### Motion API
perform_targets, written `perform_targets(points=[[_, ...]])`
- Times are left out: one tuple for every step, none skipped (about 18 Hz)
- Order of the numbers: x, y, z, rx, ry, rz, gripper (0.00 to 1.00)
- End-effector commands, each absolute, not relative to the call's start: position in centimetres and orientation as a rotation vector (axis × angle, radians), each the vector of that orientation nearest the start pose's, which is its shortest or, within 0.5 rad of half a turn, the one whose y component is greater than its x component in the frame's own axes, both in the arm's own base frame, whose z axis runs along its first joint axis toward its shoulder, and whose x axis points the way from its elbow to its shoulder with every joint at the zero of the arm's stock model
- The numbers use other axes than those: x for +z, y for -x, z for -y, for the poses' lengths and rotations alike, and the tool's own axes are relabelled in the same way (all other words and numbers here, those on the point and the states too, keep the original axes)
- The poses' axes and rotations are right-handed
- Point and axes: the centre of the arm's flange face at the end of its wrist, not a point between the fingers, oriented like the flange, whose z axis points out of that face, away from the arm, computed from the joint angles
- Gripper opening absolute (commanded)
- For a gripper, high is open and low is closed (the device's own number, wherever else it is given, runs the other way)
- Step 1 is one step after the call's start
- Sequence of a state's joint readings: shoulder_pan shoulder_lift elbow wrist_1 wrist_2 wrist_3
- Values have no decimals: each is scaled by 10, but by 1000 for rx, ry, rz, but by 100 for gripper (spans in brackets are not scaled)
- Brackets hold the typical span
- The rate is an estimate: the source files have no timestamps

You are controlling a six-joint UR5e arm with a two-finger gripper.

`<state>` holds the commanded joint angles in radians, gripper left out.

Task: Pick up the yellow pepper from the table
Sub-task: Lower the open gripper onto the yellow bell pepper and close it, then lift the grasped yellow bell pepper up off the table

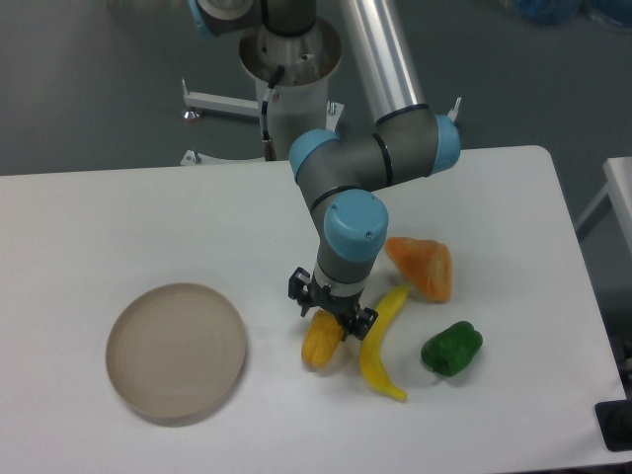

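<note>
The yellow pepper (318, 346) is small, stubby and yellow-orange. It lies on the white table (148, 217) just left of the middle of the front half. My gripper (333, 308) points down directly over the pepper's upper end. Its jaws are spread wider than the pepper, one at each side of its top. The pepper's upper part is hidden behind the gripper. The pepper seems to rest on the table.
A long curved yellow banana (380, 346) lies right next to the pepper on its right. An orange wedge-shaped piece (423, 265) and a green pepper (452, 348) lie further right. A round beige plate (176, 351) sits at the front left.
</note>
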<state>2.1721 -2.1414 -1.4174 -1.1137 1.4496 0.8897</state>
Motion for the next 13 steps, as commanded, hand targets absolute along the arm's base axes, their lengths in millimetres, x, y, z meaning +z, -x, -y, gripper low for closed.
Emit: perform_targets(points=[[268, 273, -653, -91, 2995, -437, 49], [269, 274, -653, -89, 2992, -436, 48], [271, 276, -652, -85, 2990, -432, 47], [272, 278, -653, -81, 2987, -438, 47], [277, 279, -653, -71, 2980, -454, 47], [280, 281, -653, -62, 2971, -479, 47], [285, 282, -652, -50, 2962, -504, 47], [291, 286, -651, -39, 2957, -511, 47], [299, 290, -652, -12, 2954, -513, 47], [307, 291, -653, 24, 2960, -521, 47], [314, 295, -651, 70, 2975, -528, 48], [323, 299, -647, 122, 2987, -558, 48], [334, 306, -643, 164, 2985, -586, 48]])
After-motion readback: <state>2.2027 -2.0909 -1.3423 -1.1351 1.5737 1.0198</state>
